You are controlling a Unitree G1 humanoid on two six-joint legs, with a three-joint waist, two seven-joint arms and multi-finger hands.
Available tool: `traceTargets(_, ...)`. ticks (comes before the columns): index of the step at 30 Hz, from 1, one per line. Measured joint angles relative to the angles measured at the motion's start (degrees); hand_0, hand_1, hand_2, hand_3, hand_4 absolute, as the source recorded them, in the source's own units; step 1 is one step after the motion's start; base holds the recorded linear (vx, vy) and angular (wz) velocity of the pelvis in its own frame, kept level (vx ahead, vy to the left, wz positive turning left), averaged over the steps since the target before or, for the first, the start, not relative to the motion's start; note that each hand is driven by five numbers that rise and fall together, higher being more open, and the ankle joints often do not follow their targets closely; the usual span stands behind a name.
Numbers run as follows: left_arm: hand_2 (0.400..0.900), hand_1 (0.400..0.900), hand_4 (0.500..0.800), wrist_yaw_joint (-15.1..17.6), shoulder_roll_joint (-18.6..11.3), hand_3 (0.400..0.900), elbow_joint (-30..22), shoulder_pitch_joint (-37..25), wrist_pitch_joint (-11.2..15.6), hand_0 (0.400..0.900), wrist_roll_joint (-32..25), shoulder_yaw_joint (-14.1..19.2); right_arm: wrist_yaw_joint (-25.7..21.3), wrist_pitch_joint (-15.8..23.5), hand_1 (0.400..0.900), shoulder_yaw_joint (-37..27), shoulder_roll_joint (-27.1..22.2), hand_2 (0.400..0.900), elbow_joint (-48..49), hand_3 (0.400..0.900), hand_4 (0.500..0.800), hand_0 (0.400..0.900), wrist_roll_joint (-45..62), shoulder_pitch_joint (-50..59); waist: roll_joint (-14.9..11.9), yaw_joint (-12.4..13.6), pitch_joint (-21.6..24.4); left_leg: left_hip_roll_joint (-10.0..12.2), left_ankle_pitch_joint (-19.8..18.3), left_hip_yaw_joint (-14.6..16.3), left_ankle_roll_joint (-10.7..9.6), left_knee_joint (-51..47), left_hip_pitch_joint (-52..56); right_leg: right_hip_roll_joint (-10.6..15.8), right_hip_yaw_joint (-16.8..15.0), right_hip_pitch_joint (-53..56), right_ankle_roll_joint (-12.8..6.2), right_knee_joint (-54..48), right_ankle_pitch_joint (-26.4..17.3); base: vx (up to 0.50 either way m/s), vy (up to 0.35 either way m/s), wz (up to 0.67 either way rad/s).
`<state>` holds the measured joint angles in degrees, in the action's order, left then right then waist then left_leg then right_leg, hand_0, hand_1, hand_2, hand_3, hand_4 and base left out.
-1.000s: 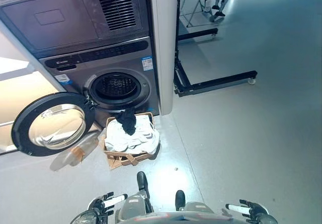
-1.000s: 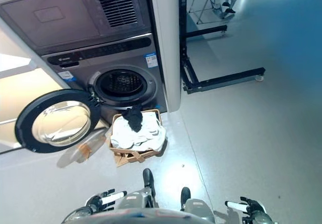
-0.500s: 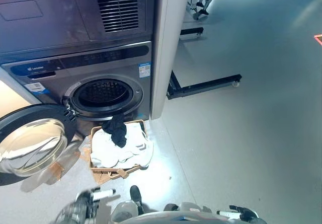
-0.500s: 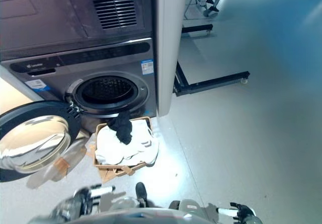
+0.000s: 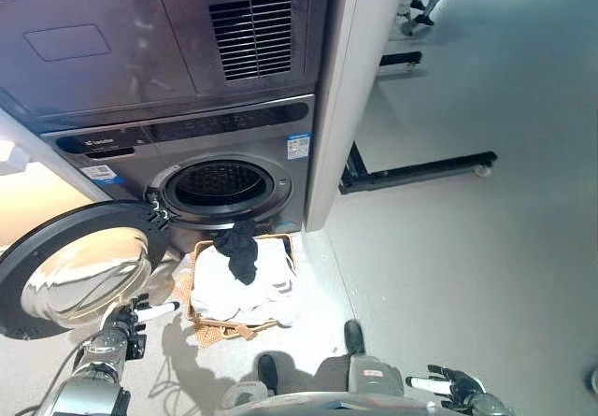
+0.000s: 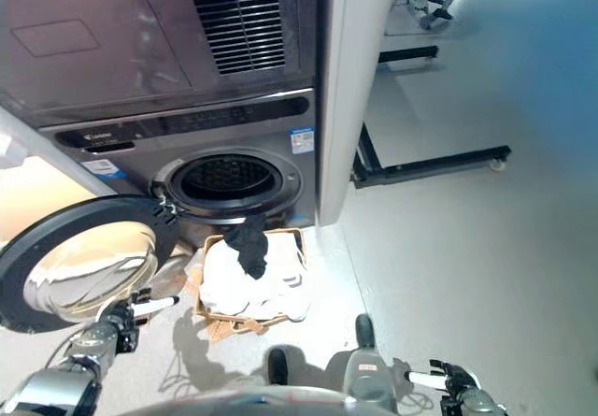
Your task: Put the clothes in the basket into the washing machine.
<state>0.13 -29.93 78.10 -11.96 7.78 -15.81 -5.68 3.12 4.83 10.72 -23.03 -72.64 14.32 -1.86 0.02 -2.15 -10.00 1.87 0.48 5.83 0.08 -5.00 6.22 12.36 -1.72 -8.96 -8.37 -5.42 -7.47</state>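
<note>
A wicker basket (image 5: 205, 317) stands on the floor right in front of the washing machine (image 5: 187, 136). It is piled with white clothes (image 5: 234, 290), with a black garment (image 5: 238, 251) on top at the back. The drum opening (image 5: 222, 184) is dark. The round door (image 5: 79, 268) is swung open to the left. My left hand (image 5: 126, 327) is open and empty, low at the left between the door and the basket, apart from both. My right hand (image 5: 448, 386) is open and empty at the bottom right, far from the basket.
A second unit with a vent grille (image 5: 262, 37) sits on top of the washer. A white panel (image 5: 350, 89) flanks the machine's right side. A black wheeled frame (image 5: 420, 168) lies on the floor to the right. Flat cardboard (image 5: 210, 334) lies under the basket.
The whole view has shifted, so the camera moved. My left arm has come up and forward on the left, beside the open door. The basket and clothes look unchanged.
</note>
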Motion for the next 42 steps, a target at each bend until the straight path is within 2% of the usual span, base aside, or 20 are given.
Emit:
traceTargets(1, 0.900, 0.900, 0.800, 0.0, -0.4, 0.900, 0.0, 1.3, 0.0, 0.900, 0.0, 0.0, 0.0, 0.1, 0.900, 0.0, 0.7, 0.900, 0.2, 0.900, 0.800, 0.900, 0.0, -1.1, -1.7, -0.4, 0.8, -0.2, -0.6, -1.2, -1.5, 0.0, 0.5, 1.0, -0.5, 1.0, -0.06, 0.1, -0.8, 0.29, -0.348, 0.91)
traceTargets(2, 0.900, 0.900, 0.800, 0.0, -1.5, 0.900, 0.0, 2.4, 0.0, 0.900, 0.0, -0.1, 0.0, 0.0, 0.900, 0.0, 2.0, 0.900, 0.4, 0.900, 0.800, 0.900, 0.0, -2.3, -4.2, -0.7, 2.4, -0.3, -1.0, -2.7, -2.9, -0.1, 1.0, 1.1, -2.9, 2.9, -0.25, 0.3, -0.5, 0.27, -0.357, 0.66)
traceTargets(3, 0.900, 0.900, 0.800, 0.2, -2.0, 0.900, 0.0, 3.4, -0.1, 0.900, 0.0, -0.1, 0.0, -0.1, 0.900, -0.1, 3.1, 0.900, 0.2, 0.900, 0.800, 0.900, 0.0, -3.9, -5.2, -0.7, 3.4, 0.8, -1.3, -3.7, -5.2, 0.0, 1.6, 0.2, -3.9, 5.3, -2.26, 0.8, -0.7, 0.25, -0.436, 0.71)
traceTargets(5, 0.900, 0.900, 0.800, 0.1, -1.6, 0.900, -0.9, 3.9, 0.0, 0.900, 0.1, -0.3, -0.1, 0.1, 0.900, -1.1, 2.1, 0.900, 0.7, 0.900, 0.800, 0.900, 0.2, -3.7, -3.7, -0.4, 3.0, 5.7, -0.6, -1.6, -8.0, 1.7, 0.7, -3.9, -2.0, 6.1, -0.09, 2.7, 1.3, 0.13, -0.382, 0.62)
traceTargets(7, 0.900, 0.900, 0.800, -0.2, -1.3, 0.900, -1.4, 3.3, 0.0, 0.900, 0.1, -0.9, -0.1, 0.8, 0.900, -1.8, 0.2, 0.900, 1.4, 0.900, 0.800, 0.900, 0.3, -2.5, -2.6, -1.4, 2.4, 8.4, 0.3, 0.5, -8.6, 2.7, -1.4, -6.1, 0.7, 5.4, 1.82, 3.8, 2.3, -0.01, -0.474, 0.97)
traceTargets(9, 0.900, 0.900, 0.800, -0.1, -1.6, 0.900, -1.5, 0.5, 0.1, 0.900, 0.0, -3.0, -0.4, 1.6, 0.900, -2.1, -2.5, 0.900, 3.8, 0.900, 0.800, 0.900, 1.0, -2.3, -1.6, -2.9, 1.9, 10.2, 1.9, -0.1, -10.0, 4.2, -6.7, -7.0, 4.3, 2.5, 2.77, 5.8, 4.2, -0.12, -0.285, 0.86)
traceTargets(10, 0.900, 0.900, 0.800, 0.2, -2.1, 0.900, -2.0, -1.8, 0.3, 0.900, 0.0, -4.2, -0.4, 2.3, 0.900, -2.6, -3.8, 0.900, 4.6, 0.900, 0.800, 0.900, 1.8, -2.1, -1.1, -3.5, 1.6, 10.7, 3.1, 0.2, -9.1, 3.5, -9.6, -7.2, 5.8, -0.3, 3.42, 7.5, 4.7, -0.14, -0.181, 0.77)
traceTargets(11, 0.900, 0.900, 0.800, 0.4, -2.8, 0.900, -3.0, -3.6, 0.3, 0.900, 0.0, -5.3, -0.7, 3.0, 0.900, -3.6, -4.6, 0.900, 4.8, 0.900, 0.800, 0.900, 2.7, -1.4, -0.7, -3.9, 0.6, 11.4, 3.5, 2.5, -7.6, 3.0, -11.9, -7.1, 6.9, -2.6, 3.59, 9.0, 4.8, -0.16, -0.173, 0.67)
traceTargets(12, 0.900, 0.900, 0.800, 0.6, -3.4, 0.900, -3.2, -6.0, 0.6, 0.900, 0.0, -7.2, -1.4, 4.0, 0.900, -3.8, -5.8, 0.900, 5.5, 0.900, 0.800, 0.900, 3.5, -1.0, 0.1, -5.0, -0.9, 12.3, 5.3, 7.1, -3.8, 2.9, -14.9, -6.7, 7.7, -5.7, 3.85, 11.8, 5.5, -0.13, -0.098, 0.39)
traceTargets(14, 0.900, 0.900, 0.800, 0.9, -4.5, 0.900, -4.4, -8.8, 1.2, 0.900, 0.0, -8.2, -2.0, 4.2, 0.900, -4.9, -7.0, 0.900, 5.4, 0.900, 0.800, 0.900, 4.3, 0.9, 0.5, -6.3, -3.9, 12.2, 4.9, 11.1, -4.4, 1.9, -15.5, -5.6, 7.2, -8.3, 3.44, 13.6, 6.0, -0.10, -0.071, 0.02)
traceTargets(16, 0.900, 0.900, 0.800, 1.2, -5.2, 0.900, -4.9, -11.6, 1.3, 0.900, -0.1, -8.2, -2.4, 4.1, 0.900, -4.8, -8.0, 0.900, 5.3, 0.900, 0.800, 0.900, 4.9, 2.0, 1.7, -6.7, -6.7, 12.3, 7.5, 11.7, -6.1, 1.4, -16.2, -5.9, 6.8, -10.3, 3.21, 15.3, 6.0, -0.09, -0.053, -0.18)
traceTargets(18, 0.900, 0.900, 0.800, 2.0, -8.0, 0.900, -4.9, -14.6, 1.3, 0.900, -0.2, -9.3, -2.5, 4.3, 0.900, -4.7, -7.7, 0.900, 5.3, 0.900, 0.800, 0.900, 4.9, 3.9, 1.7, -7.2, -8.1, 12.0, 8.5, 12.6, -7.9, 1.3, -18.6, -5.5, 5.1, -14.3, 3.02, 17.0, 6.3, 0.03, 0.016, -0.36)
traceTargets(19, 0.900, 0.900, 0.800, 4.6, -6.8, 0.900, -3.7, -20.1, -1.0, 0.900, -0.9, -11.5, -3.0, 4.1, 0.900, -3.5, -7.7, 0.900, 5.8, 0.900, 0.800, 0.900, 5.1, 3.8, 1.5, -7.9, -8.7, 11.8, 8.9, 14.2, -8.0, 1.8, -19.3, -5.0, 4.7, -15.9, 2.67, 17.9, 5.8, 0.00, 0.006, -0.61)
traceTargets(20, 0.900, 0.900, 0.800, 7.3, -5.4, 0.900, 0.7, -26.8, -2.6, 0.900, -2.0, -14.9, -2.9, 3.4, 0.900, -2.5, -7.3, 0.900, 2.7, 0.900, 0.800, 0.900, 5.1, 5.6, 1.4, -8.1, -8.9, 11.5, 10.3, 15.5, -7.8, 1.7, -19.4, -4.6, 4.3, -16.8, 2.54, 19.4, 6.0, -0.03, 0.007, -0.57)
traceTargets(22, 0.900, 0.900, 0.800, 6.2, -10.2, 0.900, 1.5, -29.9, 1.3, 0.900, -2.4, -14.2, -2.9, 3.9, 0.900, -0.3, -5.8, 0.900, 6.4, 0.900, 0.800, 0.900, 5.1, 7.7, -2.2, -10.5, -10.4, 10.5, 10.4, 17.8, -8.5, 1.8, -18.6, -4.6, 0.4, -19.3, 1.96, 20.5, 6.1, -0.02, -0.031, -0.54)
traceTargets(23, 0.900, 0.900, 0.800, 6.5, -12.3, 0.900, 2.7, -33.2, 1.2, 0.900, -2.3, -14.4, -3.3, 5.2, 0.900, 0.9, -5.3, 0.900, 8.5, 0.900, 0.800, 0.900, 5.1, 7.5, -3.0, -12.4, -10.8, 10.4, 10.5, 18.1, -8.4, 1.8, -19.5, -4.7, -0.2, -20.4, 1.94, 20.5, 5.8, -0.02, -0.058, -0.46)
traceTargets(25, 0.900, 0.900, 0.800, 7.2, -14.2, 0.900, 4.5, -39.1, -0.1, 0.900, -2.3, -14.9, -3.4, 4.7, 0.900, 1.6, -5.1, 0.900, 9.3, 0.900, 0.800, 0.900, 5.0, 7.2, -4.0, -13.8, -11.0, 10.9, 10.0, 19.2, -8.8, 3.3, -21.0, -5.2, -1.1, -22.5, 2.03, 20.8, 5.2, -0.02, -0.074, -0.28)
traceTargets(32, 0.900, 0.900, 0.800, 7.3, -15.2, 0.900, 4.7, -46.7, -0.1, 0.900, -2.3, -15.0, -5.3, 5.2, 0.900, 1.4, -5.5, 0.900, 9.0, 0.900, 0.800, 0.900, 6.3, 6.0, -4.0, -15.3, -11.0, 16.0, 3.5, 16.7, -11.6, 14.3, -28.1, -8.1, -0.7, -29.4, 3.88, 25.8, 6.1, -0.04, -0.085, -0.11)
traceTargets(38, 0.900, 0.900, 0.800, 7.5, -15.8, 0.900, 6.0, -47.1, -0.2, 0.900, -2.4, -16.1, -5.6, 5.9, 0.900, 1.4, -5.6, 0.900, 8.3, 0.900, 0.800, 0.900, 8.4, 5.8, -4.4, -14.9, -11.0, 19.9, -1.0, 13.0, -13.1, 25.1, -35.8, -10.6, -0.5, -35.3, 6.12, 32.7, 9.2, -0.02, -0.036, -0.18)
traceTargets(42, 0.900, 0.900, 0.800, 8.1, -18.3, 0.900, 6.0, -47.1, -0.3, 0.900, -2.5, -16.2, -5.7, 6.5, 0.900, 1.4, -5.6, 0.900, 7.9, 0.900, 0.800, 0.900, 9.3, 5.8, -4.7, -14.1, -11.0, 22.4, -2.6, 10.8, -13.8, 31.0, -41.3, -12.1, -0.6, -40.0, 6.60, 36.5, 10.1, 0.00, -0.001, -0.09)
